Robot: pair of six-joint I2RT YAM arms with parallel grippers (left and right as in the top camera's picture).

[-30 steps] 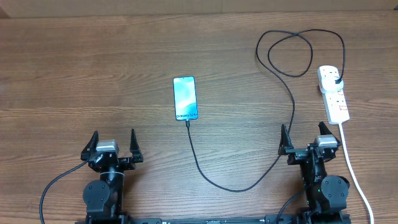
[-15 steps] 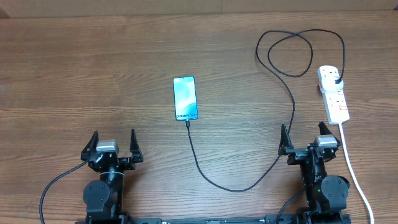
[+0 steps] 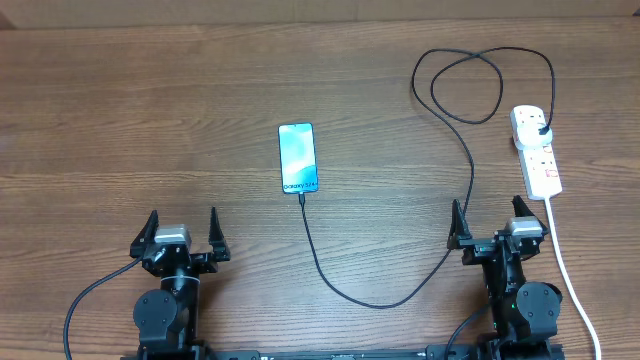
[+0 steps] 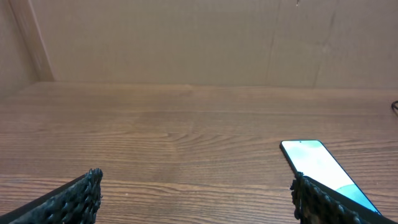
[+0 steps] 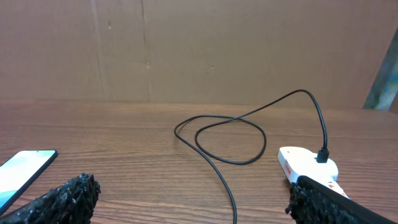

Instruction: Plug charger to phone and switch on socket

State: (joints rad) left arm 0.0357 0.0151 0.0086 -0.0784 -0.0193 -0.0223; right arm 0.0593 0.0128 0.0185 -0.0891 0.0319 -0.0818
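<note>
Your charger (image 3: 383,305) looks plugged into the phone (image 3: 298,157) mid-desk (image 3: 120,110), with its plug in the socket (image 3: 537,152) far right. Whether the switch is on is too small to tell. The left pincer (image 3: 182,218) and right pincer (image 3: 488,212) gape wide, empty.

**One legible line, on the phone screen**

The flat, rectangular, black-edged smartphone (image 3: 298,157) with a light blue screen carries the only writing that can be read. Small dark lettering sits at the lower end of its screen in the overhead view. It looks like "Galaxy S24", though it is tiny and the last characters are soft. In both wrist views no lettering can be made out on that screen. Well to the right of the smartphone, the long white plastic power strip (image 3: 537,150) bears red marks too small to read.
</note>
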